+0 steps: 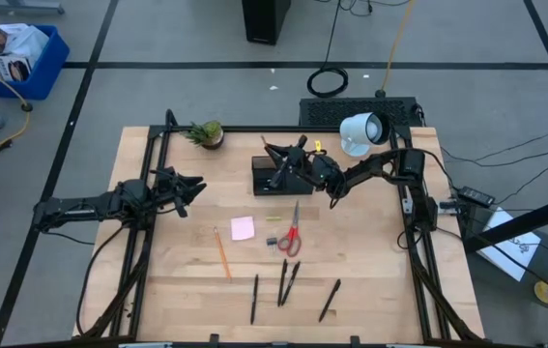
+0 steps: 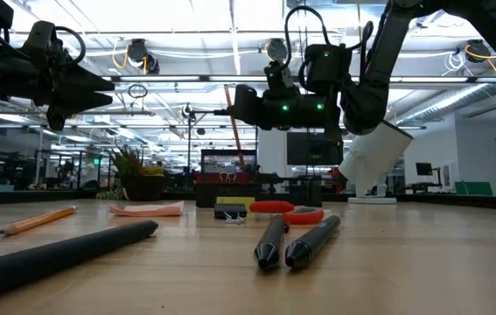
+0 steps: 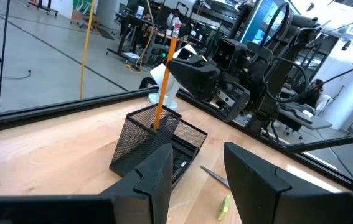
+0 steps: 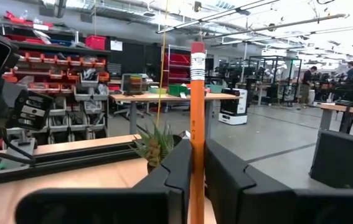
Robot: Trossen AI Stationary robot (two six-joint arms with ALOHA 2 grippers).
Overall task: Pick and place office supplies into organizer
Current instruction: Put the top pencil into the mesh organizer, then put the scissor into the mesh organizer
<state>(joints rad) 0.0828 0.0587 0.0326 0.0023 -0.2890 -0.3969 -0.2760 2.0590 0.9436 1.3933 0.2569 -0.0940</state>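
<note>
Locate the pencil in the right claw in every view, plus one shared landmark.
High: pencil at the organizer, mostly hidden by the right claw.
Low: thin orange line, centre background.
Left wrist: standing in the mesh cup.
Right wrist: upright between the fingers.
Landmark: potted plant.

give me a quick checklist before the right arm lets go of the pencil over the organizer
1. Orange wooden pencil between the right gripper fingers: ok, upright with the eraser end up.
2. Pencil tip inside the tall cup of the black mesh organizer: ok, the left wrist view shows its lower end below the cup rim.
3. Tip resting on the cup bottom: cannot tell.
4. Left gripper clear of the organizer: ok, open and empty at the table's left.
5. Small potted green plant and white round lamp out of the way: ok.
6. Remaining supplies still to place: not ok, red-handled scissors and pink sticky-note pad lie on the table.
</note>
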